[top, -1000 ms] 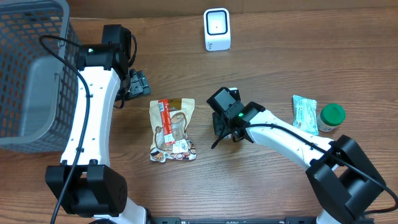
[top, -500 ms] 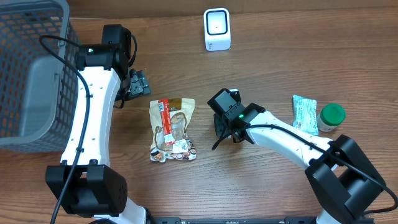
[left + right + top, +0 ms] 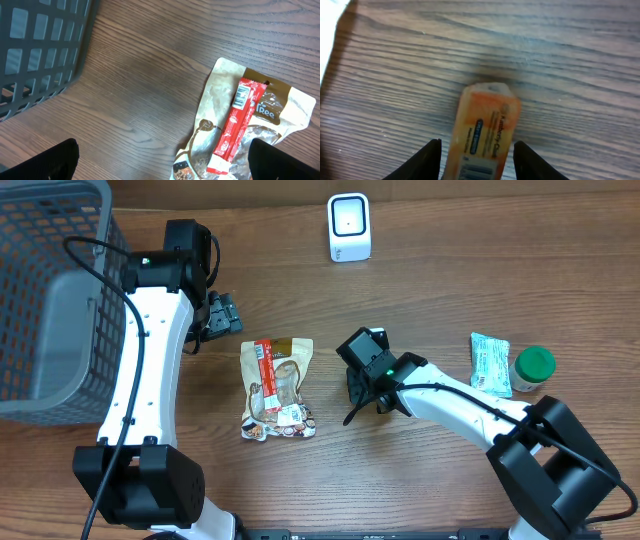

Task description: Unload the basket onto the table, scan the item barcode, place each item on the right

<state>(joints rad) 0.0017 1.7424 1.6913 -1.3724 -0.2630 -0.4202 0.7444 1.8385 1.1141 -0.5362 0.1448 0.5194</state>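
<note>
Right pincer (image 3: 477, 161) down low, jaws straddling the orange packet (image 3: 486, 122) lying flat on the table (image 3: 560, 60), pinching it or just beside it, can't tell; left pincer (image 3: 224, 315) spread wide, hovering near the snack pouch (image 3: 277, 388)

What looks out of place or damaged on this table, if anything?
Only the brown snack pouch near the middle of the table stands out. Its lower end is crumpled and wrinkled instead of lying flat. Nothing looks spilled.
</note>
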